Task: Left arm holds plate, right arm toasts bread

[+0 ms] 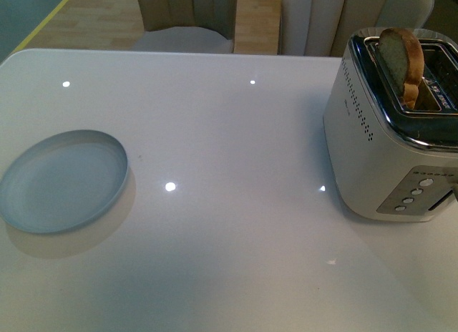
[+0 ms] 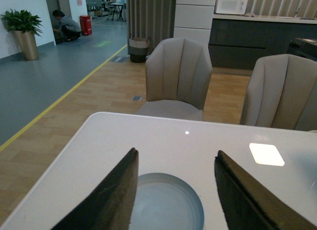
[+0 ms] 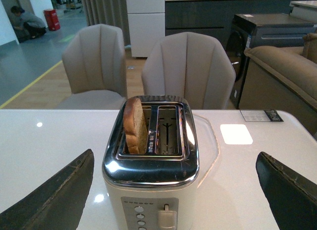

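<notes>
While bread [image 3: 134, 125] stands in the toaster [image 3: 151, 183], right jaws flank it, apart.

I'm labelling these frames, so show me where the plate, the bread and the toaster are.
plate [image 1: 61, 182]: front view, on its flat middle.
bread [image 3: 134, 125]: right wrist view, on the part above the slot.
toaster [image 1: 365, 153]: front view, on its pale side wall.

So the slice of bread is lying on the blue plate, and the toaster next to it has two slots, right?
Not quite. The bread is not on the plate; it stands upright in one slot of the toaster, sticking out of the top. The front view shows the plate bare, well away from the toaster. The toaster does have two slots, as the right wrist view shows.
</notes>
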You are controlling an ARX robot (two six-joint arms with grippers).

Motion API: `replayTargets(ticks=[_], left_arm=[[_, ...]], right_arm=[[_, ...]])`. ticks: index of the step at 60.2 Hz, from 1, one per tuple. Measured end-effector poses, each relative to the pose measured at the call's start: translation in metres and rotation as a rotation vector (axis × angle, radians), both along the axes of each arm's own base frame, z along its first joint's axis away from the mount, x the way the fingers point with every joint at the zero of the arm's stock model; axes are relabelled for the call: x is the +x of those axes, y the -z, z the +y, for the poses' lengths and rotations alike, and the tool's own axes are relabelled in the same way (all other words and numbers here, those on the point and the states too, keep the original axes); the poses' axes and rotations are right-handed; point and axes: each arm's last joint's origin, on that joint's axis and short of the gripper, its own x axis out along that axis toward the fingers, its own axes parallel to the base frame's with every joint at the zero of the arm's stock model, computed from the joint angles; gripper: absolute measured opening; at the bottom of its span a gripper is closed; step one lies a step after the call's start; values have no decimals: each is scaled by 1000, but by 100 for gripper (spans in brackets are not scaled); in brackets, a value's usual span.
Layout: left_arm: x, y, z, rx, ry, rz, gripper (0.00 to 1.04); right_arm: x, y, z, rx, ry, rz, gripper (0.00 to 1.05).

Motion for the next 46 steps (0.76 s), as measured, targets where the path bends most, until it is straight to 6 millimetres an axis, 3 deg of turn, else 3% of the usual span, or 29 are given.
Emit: replayTargets(ticks=[15, 46], left_arm=[[0, 0, 0, 1, 0, 0, 99], [0, 0, 0, 2, 0, 0, 98]], right_arm=[[0, 0, 0, 0, 0, 0, 96], [0, 0, 0, 0, 0, 0, 96]])
